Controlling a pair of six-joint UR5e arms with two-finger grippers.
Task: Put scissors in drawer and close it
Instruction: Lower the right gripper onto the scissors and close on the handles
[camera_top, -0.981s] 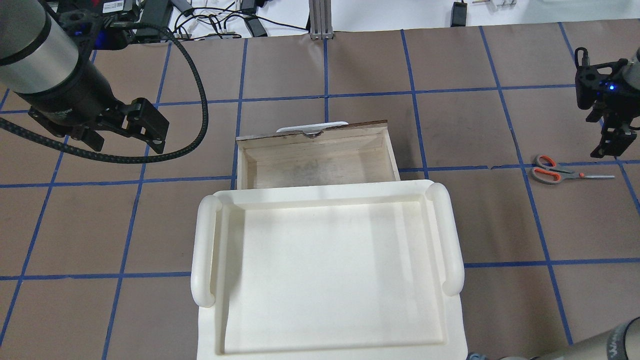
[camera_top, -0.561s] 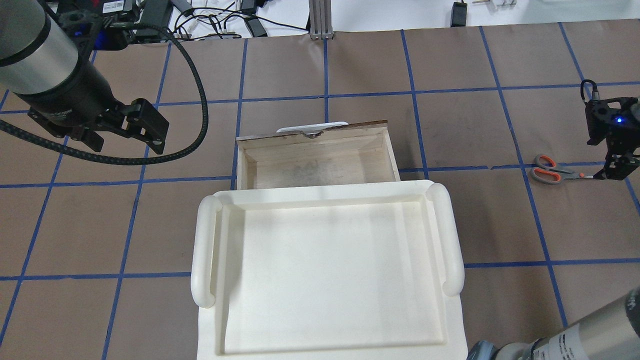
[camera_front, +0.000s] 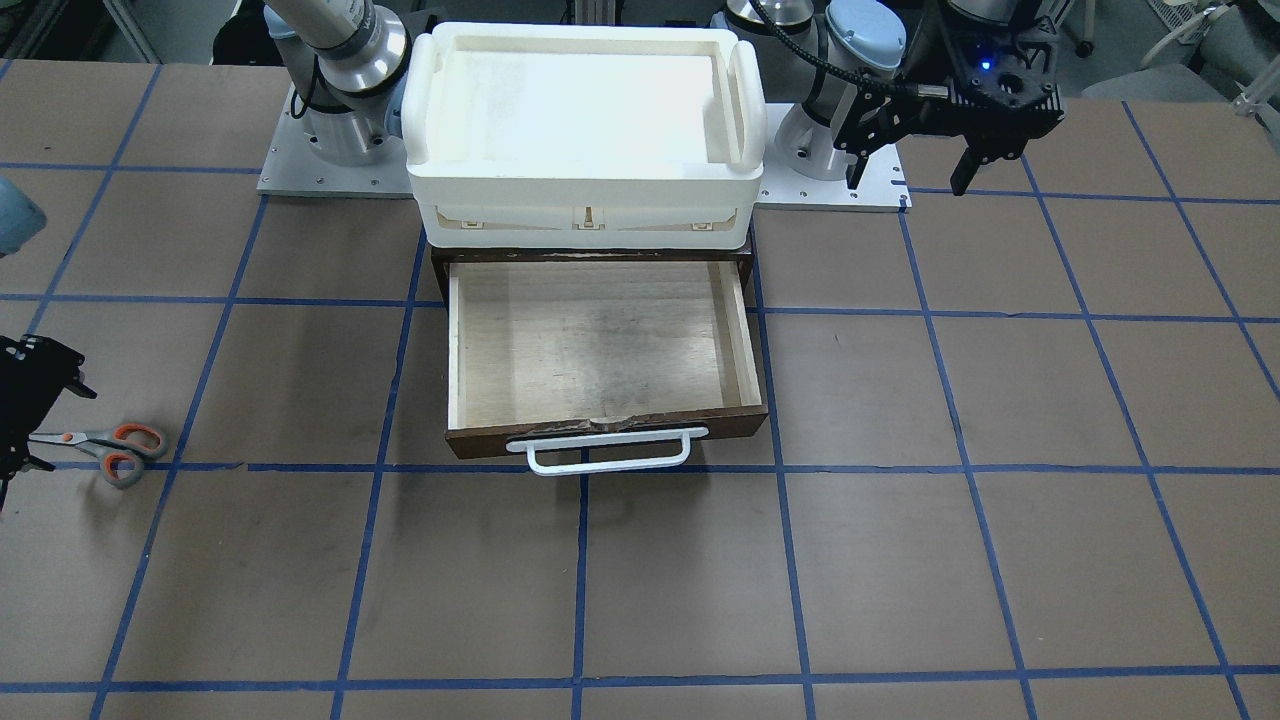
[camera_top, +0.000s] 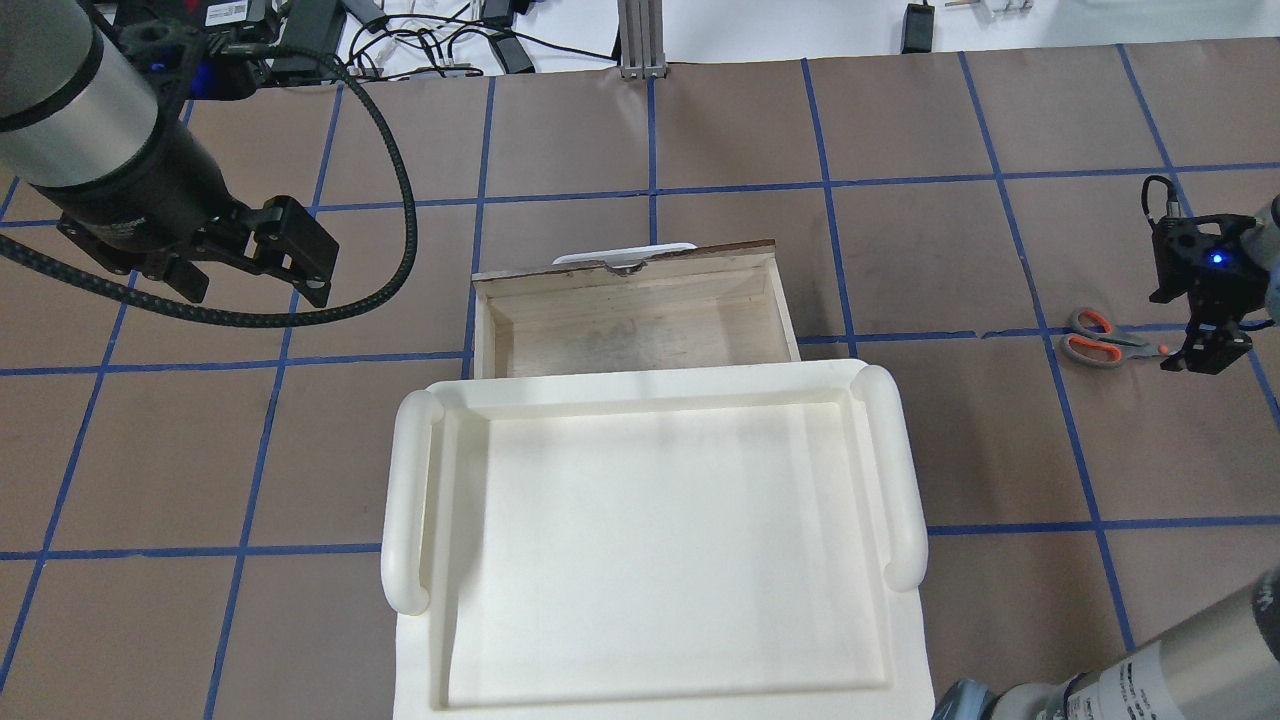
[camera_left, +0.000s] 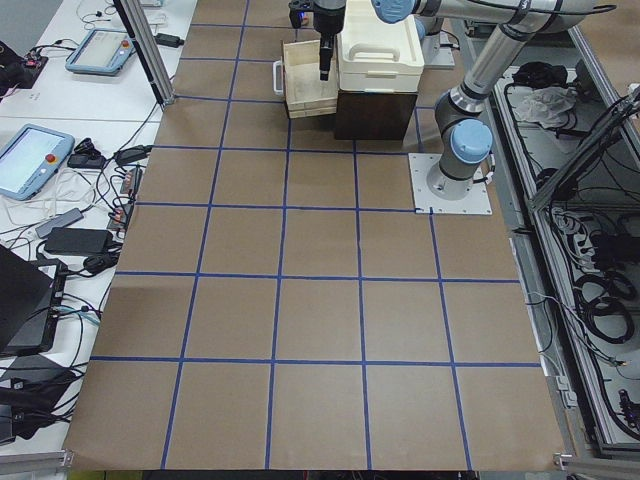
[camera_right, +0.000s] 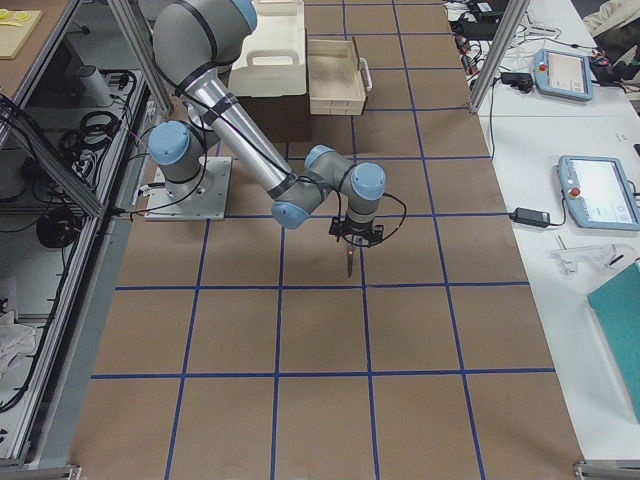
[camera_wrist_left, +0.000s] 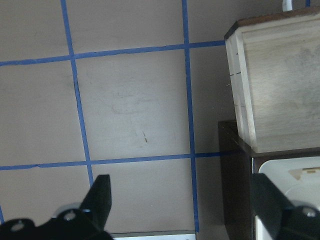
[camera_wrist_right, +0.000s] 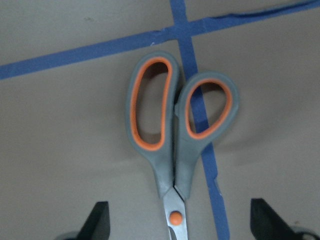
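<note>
Right pincer (camera_top: 1203, 358) has dropped over the scissors (camera_top: 1100, 343) at the overhead view's right edge, released, straddling the blades. I'd centre near the pivot, clench squarely, then carry to the open drawer (camera_top: 640, 330).

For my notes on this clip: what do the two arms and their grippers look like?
Both arms are silver tubes with grey joints and pale blue caps: left arm, right arm. A black braided cable loops off the left wrist. The left gripper and right gripper are black with two flat fingers; a blue light glows on the right wrist mount.
</note>
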